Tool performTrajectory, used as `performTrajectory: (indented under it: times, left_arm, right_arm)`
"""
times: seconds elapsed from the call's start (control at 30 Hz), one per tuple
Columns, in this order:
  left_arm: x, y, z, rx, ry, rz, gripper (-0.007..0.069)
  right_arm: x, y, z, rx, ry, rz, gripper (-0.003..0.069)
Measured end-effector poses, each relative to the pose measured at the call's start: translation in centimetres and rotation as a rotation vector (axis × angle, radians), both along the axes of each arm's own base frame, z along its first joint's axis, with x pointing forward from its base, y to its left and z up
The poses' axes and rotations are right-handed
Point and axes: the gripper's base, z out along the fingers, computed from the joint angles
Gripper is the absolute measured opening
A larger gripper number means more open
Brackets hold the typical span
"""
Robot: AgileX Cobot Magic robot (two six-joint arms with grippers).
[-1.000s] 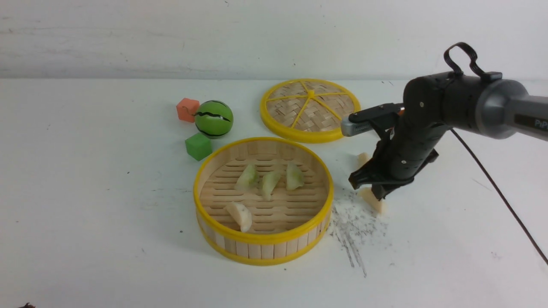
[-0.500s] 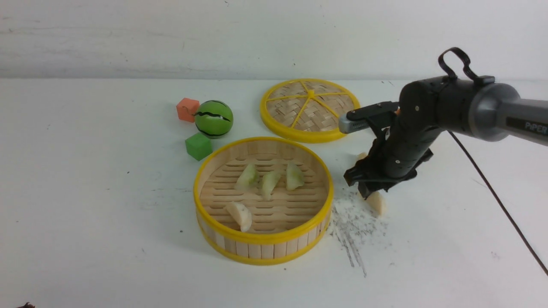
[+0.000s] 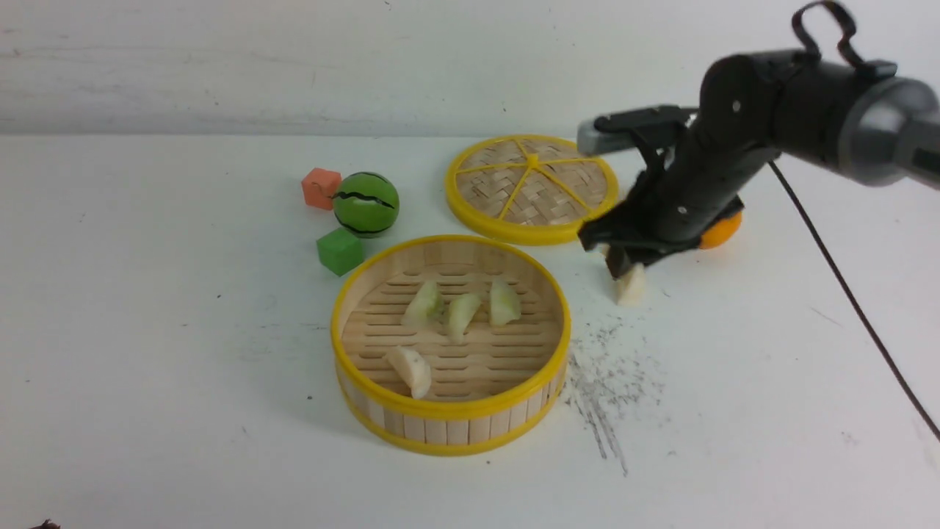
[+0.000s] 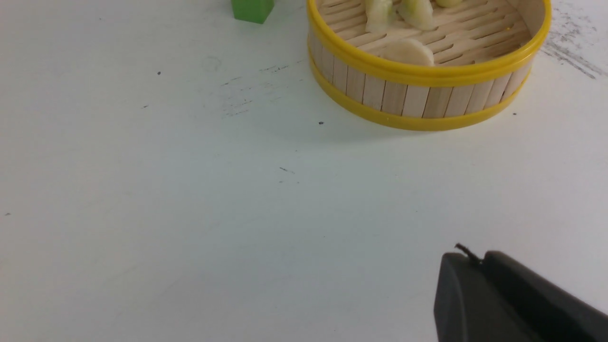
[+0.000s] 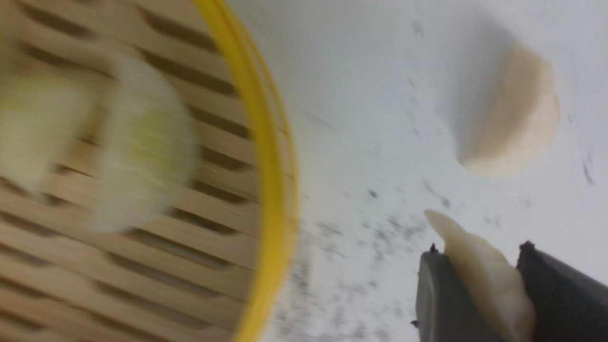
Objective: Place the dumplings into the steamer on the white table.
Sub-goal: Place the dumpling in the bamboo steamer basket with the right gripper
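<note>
My right pincer [image 3: 624, 266] grips a cream-white dumpling [image 5: 475, 256], so I should hold firm, lift clear over the steamer [image 3: 449, 406] rim, then release low inside.

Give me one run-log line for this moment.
right gripper: shut on cream dumpling, clear of table, beside steamer | steamer: four dumplings inside | table: second cream dumpling loose | left gripper: shut, empty
</note>
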Motion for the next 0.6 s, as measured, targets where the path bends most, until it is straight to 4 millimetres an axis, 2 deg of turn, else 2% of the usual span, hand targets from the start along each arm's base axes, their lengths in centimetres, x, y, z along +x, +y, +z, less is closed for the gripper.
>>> performTrajectory:
  times: [0.03, 0.07, 0.13, 0.17, 0.2, 0.23, 0.27, 0.3, 0.37, 0.43, 0.5, 0.53, 0.6]
  left_arm:
    - [0.0, 0.0, 0.0, 0.0, 0.0, 0.0, 0.0041]
    - [0.0, 0.0, 0.0, 0.0, 0.0, 0.0, 0.0041]
    - [0.0, 0.0, 0.0, 0.0, 0.0, 0.0, 0.0044]
    - [0.0, 0.0, 0.0, 0.0, 0.0, 0.0, 0.0046]
    - [0.0, 0.0, 0.0, 0.0, 0.0, 0.0, 0.0046]
    - [0.0, 0.0, 0.0, 0.001, 0.002, 0.0, 0.0048]
    - [0.0, 0.0, 0.0, 0.003, 0.004, 0.001, 0.0049]
    - [0.0, 0.0, 0.0, 0.002, 0.004, 0.001, 0.0049]
    - [0.0, 0.0, -0.1, 0.004, 0.007, 0.002, 0.005]
    - [0.0, 0.0, -0.1, 0.004, 0.007, 0.002, 0.0052]
    - [0.0, 0.0, -0.1, 0.004, 0.007, 0.002, 0.0055]
    - [0.0, 0.0, -0.1, 0.004, 0.007, 0.002, 0.0057]
    - [0.0, 0.0, -0.1, 0.004, 0.007, 0.002, 0.0057]
  right_arm:
    - [-0.5, 1.2, 1.0, 0.038, -0.019, 0.029, 0.0195]
    - [-0.9, 2.0, 1.3, 0.056, -0.022, 0.046, 0.0195]
    - [-2.0, 5.1, 1.2, 0.103, -0.026, 0.112, 0.0195]
    - [-2.2, 6.0, 0.6, 0.106, -0.018, 0.129, 0.0195]
    - [-2.8, 8.0, -0.7, 0.108, 0.002, 0.168, 0.0195]
    - [-3.0, 8.9, -1.6, 0.101, 0.014, 0.184, 0.0195]
    - [-3.1, 10.0, -3.4, 0.087, 0.039, 0.197, 0.0195]
    - [-3.1, 10.0, -3.4, 0.087, 0.039, 0.197, 0.0195]
    - [-3.2, 11.4, -6.1, 0.056, 0.071, 0.206, 0.0195]
    - [-3.1, 11.7, -7.1, 0.056, 0.085, 0.191, 0.0209]
    - [-3.0, 11.7, -7.1, 0.065, 0.082, 0.176, 0.0244]
    - [-3.0, 11.7, -7.1, 0.07, 0.079, 0.168, 0.03]
    - [-3.0, 11.7, -7.0, 0.075, 0.082, 0.157, 0.0363]
